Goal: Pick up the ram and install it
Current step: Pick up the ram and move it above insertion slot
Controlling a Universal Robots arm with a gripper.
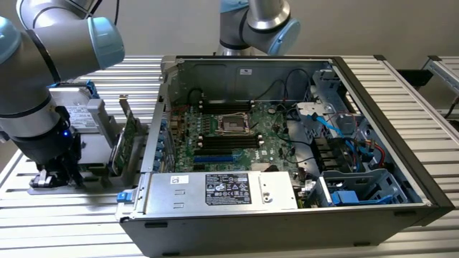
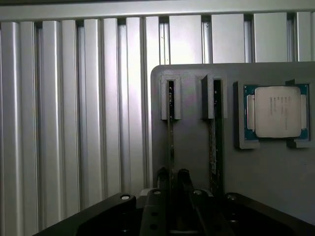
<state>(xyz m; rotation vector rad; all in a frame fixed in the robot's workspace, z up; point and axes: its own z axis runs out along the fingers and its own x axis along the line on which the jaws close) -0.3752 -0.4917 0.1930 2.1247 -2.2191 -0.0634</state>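
The ram [image 2: 171, 129] stands on edge in a slot of the grey holder [image 2: 192, 147], seen edge-on as a thin green strip in the wrist view. My gripper [image 2: 172, 175] straddles its near end. One black finger sits on each side, close to the stick, with a small gap still showing. In the exterior view the gripper [image 1: 57, 173] is lowered onto the holder at that view's left, beside the open computer case [image 1: 373, 107]. The black memory slots [image 1: 229, 141] on the motherboard lie inside the case.
A second stick [image 2: 213, 142] fills the neighbouring slot and a processor [image 2: 278, 112] rests in a pocket of the holder. Near the arm stand a wider green card [image 1: 129, 142] and a silver drive [image 1: 86, 114]. A power supply [image 1: 222, 191] fills the case's front.
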